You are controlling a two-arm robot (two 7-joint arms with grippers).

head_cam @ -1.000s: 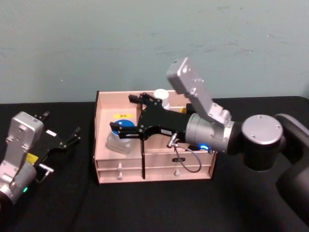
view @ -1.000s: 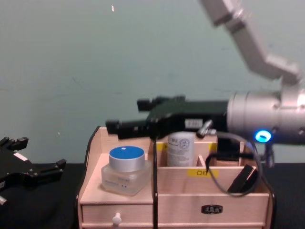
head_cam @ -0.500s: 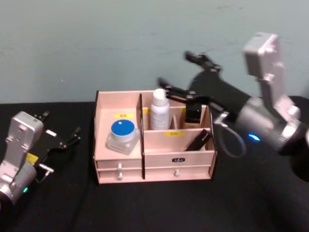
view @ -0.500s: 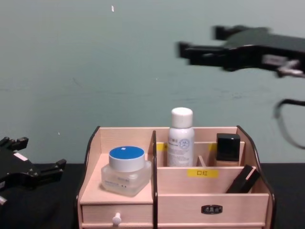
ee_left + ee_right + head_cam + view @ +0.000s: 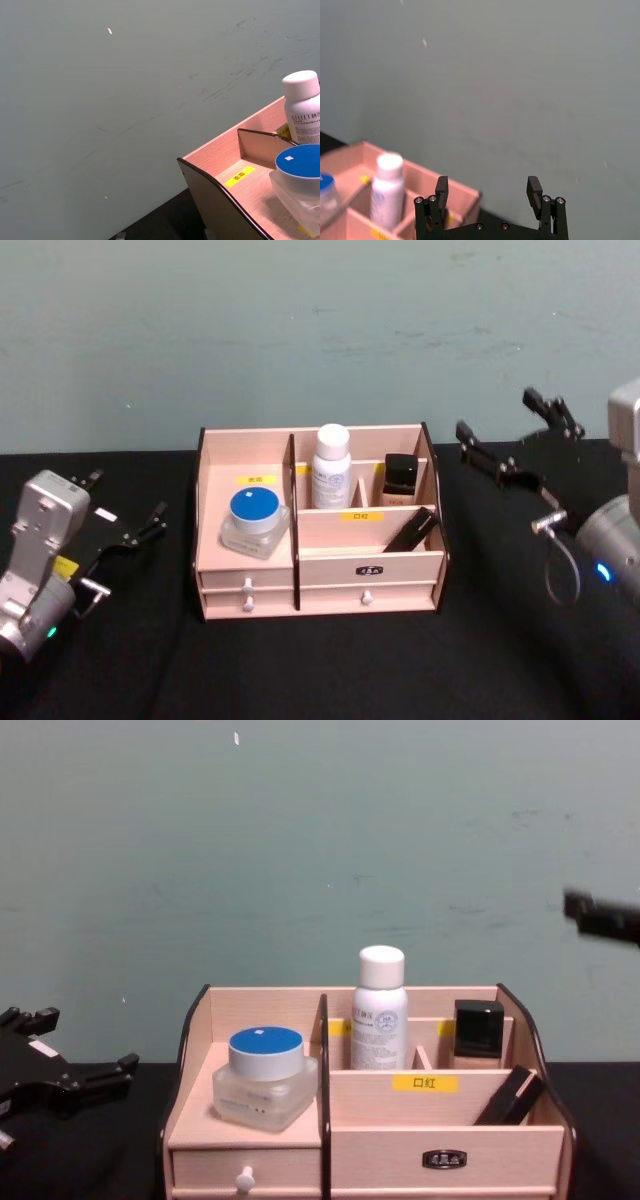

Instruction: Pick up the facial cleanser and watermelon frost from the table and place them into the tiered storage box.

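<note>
The tiered storage box [image 5: 320, 565] [image 5: 380, 1155] [image 5: 220, 200] [image 5: 350, 155] stands mid-table. A clear jar with a blue lid [image 5: 254, 520] [image 5: 265, 1075] [image 5: 300, 175] sits in its left compartment. A white capped bottle [image 5: 331, 468] [image 5: 380, 1010] [image 5: 303, 110] [image 5: 386, 192] stands upright in a back compartment. I cannot tell which is the facial cleanser and which the watermelon frost. My right gripper [image 5: 495, 412] [image 5: 488, 184] hangs open and empty to the right of the box, above table height. The left gripper [image 5: 128, 498] [image 5: 80, 1045] rests open at the left.
A black square bottle [image 5: 400, 478] [image 5: 478, 1032] and a black stick [image 5: 408, 530] [image 5: 510, 1095] lean in the box's right compartments. Drawers with a white knob [image 5: 247, 585] [image 5: 243, 1180] face me. Black cloth covers the table; a teal wall stands behind.
The right gripper lifted away from above the jar in the box and swung off to the right, empty. The jar stays in the left compartment. The left arm is still.
</note>
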